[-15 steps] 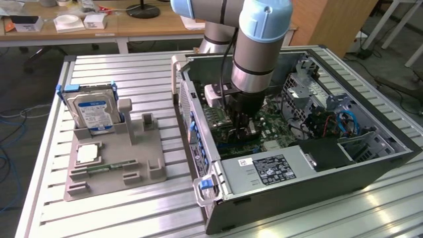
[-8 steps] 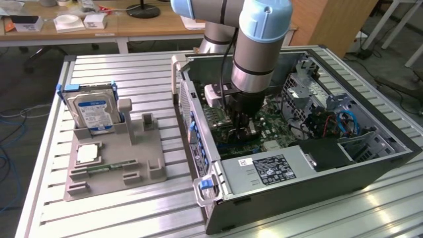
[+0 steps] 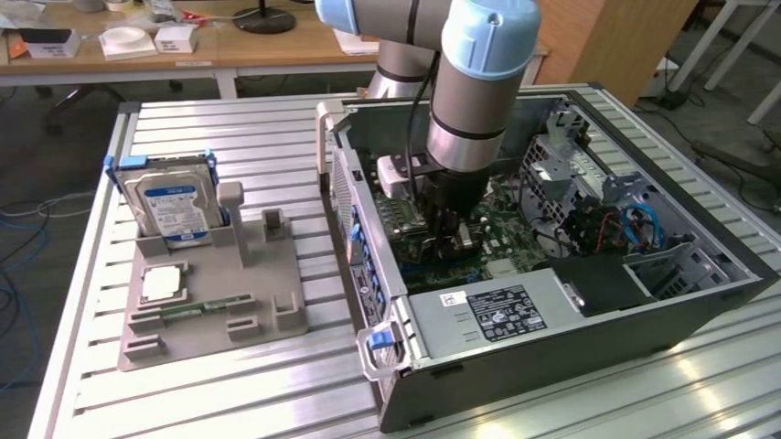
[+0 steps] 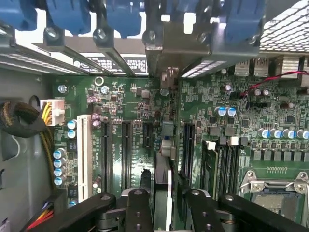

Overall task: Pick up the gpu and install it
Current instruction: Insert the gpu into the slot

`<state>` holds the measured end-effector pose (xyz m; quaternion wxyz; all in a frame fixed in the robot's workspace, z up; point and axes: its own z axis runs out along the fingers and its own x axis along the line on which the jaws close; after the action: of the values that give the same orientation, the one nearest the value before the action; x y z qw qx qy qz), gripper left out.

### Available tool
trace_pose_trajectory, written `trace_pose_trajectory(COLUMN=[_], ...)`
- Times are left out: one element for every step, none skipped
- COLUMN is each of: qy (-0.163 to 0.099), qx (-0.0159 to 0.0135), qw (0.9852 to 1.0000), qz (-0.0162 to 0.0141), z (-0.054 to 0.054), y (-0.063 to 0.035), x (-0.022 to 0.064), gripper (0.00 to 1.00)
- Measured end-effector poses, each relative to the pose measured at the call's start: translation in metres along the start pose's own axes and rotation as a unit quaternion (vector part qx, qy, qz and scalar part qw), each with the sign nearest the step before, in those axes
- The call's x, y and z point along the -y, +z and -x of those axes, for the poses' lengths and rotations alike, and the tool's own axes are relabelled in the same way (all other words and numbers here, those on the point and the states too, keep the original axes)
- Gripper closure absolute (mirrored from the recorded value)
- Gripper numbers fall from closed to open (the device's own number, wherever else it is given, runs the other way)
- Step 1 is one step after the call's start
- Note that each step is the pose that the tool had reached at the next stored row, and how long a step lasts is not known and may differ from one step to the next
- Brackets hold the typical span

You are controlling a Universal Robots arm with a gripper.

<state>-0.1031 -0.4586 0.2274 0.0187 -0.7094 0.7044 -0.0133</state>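
The gpu [image 4: 163, 169] stands on edge in a motherboard slot inside the open computer case [image 3: 683, 302]. I see it as a thin dark card running up to its silvery end bracket [image 4: 164, 53] at the case's rear wall. My gripper [image 4: 169, 212] straddles the card's top edge, one black finger [image 4: 137, 212] on each side closed onto it, so it is holding the card. In the exterior view my gripper [image 3: 445, 240] reaches straight down onto the green motherboard [image 3: 513, 233] and covers most of the card.
A grey fixture [image 3: 262, 293] at the exterior view's left holds a silver hard drive [image 3: 171, 206], a processor chip [image 3: 163, 283] and a green memory stick [image 3: 201, 308]. The power supply [image 3: 495, 311] and drive cage [image 3: 573, 165] flank the arm. Empty slots [image 4: 126, 145] and cables [image 4: 19, 121] lie beside the card.
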Motion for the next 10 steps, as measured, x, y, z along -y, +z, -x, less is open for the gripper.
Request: trace_pose_trajectory(qy=[0.0, 0.0, 0.0, 0.0, 0.0, 0.0, 0.0, 0.0, 0.0, 0.0], qx=[-0.0002, -0.0003, -0.0002, -0.0002, -0.0002, -0.0002, -0.0003, -0.0002, -0.0002, -0.0002], qw=[1.0, 1.0, 1.0, 1.0, 1.0, 1.0, 1.0, 1.0, 1.0, 1.0], qz=[0.0001, 0.0001, -0.0001, -0.0003, -0.0005, -0.0005, -0.0006, -0.0007, -0.0008, -0.0008], z=[0.0, 0.0, 0.0, 0.0, 0.0, 0.0, 0.0, 0.0, 0.0, 0.0], y=[-0.0014, -0.0032, -0.005, -0.0069, -0.0082, -0.01, -0.0119, -0.0137, -0.0154, -0.0172], x=[0.0, 0.0001, 0.0002, 0.0003, 0.0004, 0.0004, 0.0005, 0.0006, 0.0007, 0.0008], gripper=[0.66, 0.66, 0.66, 0.66, 0.66, 0.66, 0.66, 0.66, 0.66, 0.66])
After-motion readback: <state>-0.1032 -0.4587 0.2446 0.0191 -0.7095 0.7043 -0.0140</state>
